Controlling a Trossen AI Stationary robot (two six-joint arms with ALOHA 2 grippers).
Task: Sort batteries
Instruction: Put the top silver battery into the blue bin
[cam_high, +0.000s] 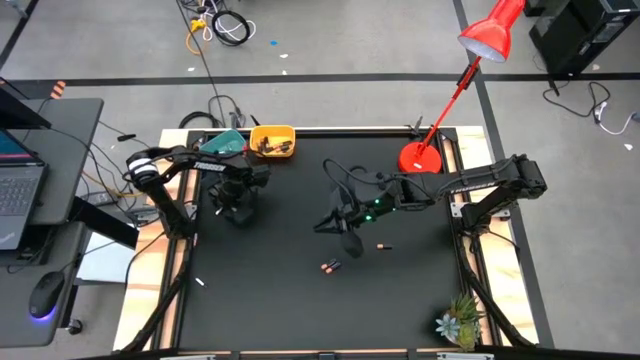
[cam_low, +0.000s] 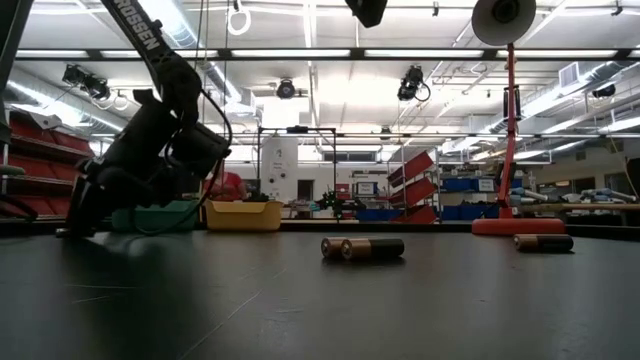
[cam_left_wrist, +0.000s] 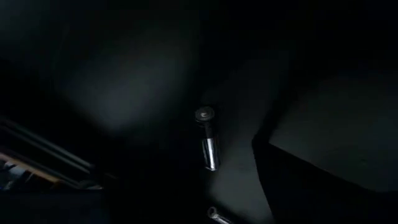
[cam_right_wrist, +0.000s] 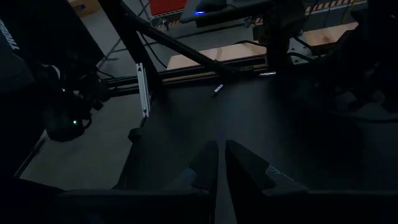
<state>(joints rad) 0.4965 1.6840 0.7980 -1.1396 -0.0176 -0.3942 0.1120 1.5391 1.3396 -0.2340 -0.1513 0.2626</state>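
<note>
My left gripper (cam_high: 240, 208) points down at the table's left part, near the bowls, and is open. In its wrist view a whitish-silver battery (cam_left_wrist: 209, 142) lies flat on the black mat just under it, untouched, and a second silver one (cam_left_wrist: 216, 214) lies close by. My right gripper (cam_high: 346, 228) hovers over the table's middle with its fingers shut (cam_right_wrist: 219, 154) on nothing I can see. Two dark batteries with copper ends (cam_high: 330, 266) (cam_low: 362, 248) lie side by side on the mat nearer the front edge. Another (cam_high: 382, 245) (cam_low: 543, 242) lies to their right.
A teal bowl (cam_high: 226, 144) and a yellow bowl (cam_high: 272, 141) holding dark batteries stand at the far edge, left of centre. A red lamp's base (cam_high: 418, 158) stands at the far right, and a small plant (cam_high: 460, 322) at the near right corner. A stray silver battery (cam_high: 200, 282) lies at the left.
</note>
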